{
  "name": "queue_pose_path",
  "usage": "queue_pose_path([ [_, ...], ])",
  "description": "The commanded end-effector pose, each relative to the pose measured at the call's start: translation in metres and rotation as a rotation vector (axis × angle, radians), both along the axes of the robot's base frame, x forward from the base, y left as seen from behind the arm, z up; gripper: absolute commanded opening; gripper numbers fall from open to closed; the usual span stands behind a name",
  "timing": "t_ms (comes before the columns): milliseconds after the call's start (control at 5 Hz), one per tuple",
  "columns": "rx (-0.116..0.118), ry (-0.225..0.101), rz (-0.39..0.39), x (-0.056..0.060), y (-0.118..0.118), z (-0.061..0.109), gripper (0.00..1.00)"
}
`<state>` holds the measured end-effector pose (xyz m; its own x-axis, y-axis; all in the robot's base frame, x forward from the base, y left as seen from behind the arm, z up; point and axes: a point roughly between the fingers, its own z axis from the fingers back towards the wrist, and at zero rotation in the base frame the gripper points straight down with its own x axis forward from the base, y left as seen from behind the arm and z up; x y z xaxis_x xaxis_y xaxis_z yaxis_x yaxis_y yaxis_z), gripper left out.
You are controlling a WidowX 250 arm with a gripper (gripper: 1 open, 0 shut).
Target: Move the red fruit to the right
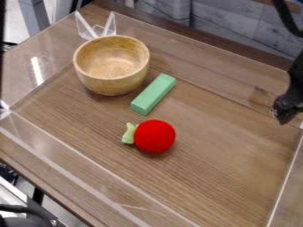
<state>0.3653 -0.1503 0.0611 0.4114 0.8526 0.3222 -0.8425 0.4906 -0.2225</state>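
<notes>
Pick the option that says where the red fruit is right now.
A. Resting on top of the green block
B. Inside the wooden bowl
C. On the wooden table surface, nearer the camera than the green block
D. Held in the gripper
C. The red fruit lies on the table, closer to the camera than the green block, apart from the wooden bowl and far from the gripper at the right edge.

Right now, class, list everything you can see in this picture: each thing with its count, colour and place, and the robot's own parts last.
wooden bowl: one, light wood, back left of the table, empty.
green block: one, light green, just right of the bowl, lying flat.
red fruit: one, bright red with a green leafy cap, centre, in front of the block.
clear wall: transparent, around the table.
table: one, brown wood grain.
gripper: one, black, far right edge, holding nothing.
</notes>
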Motion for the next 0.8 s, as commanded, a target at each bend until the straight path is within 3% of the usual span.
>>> queue_pose_path([
  [0, -0.004, -0.067, 0.051, 0.008, -0.006, 0.021, 1.00],
  [600, 0.048, -0.111, 0.064, 0.007, 0.032, 0.027, 1.00],
])
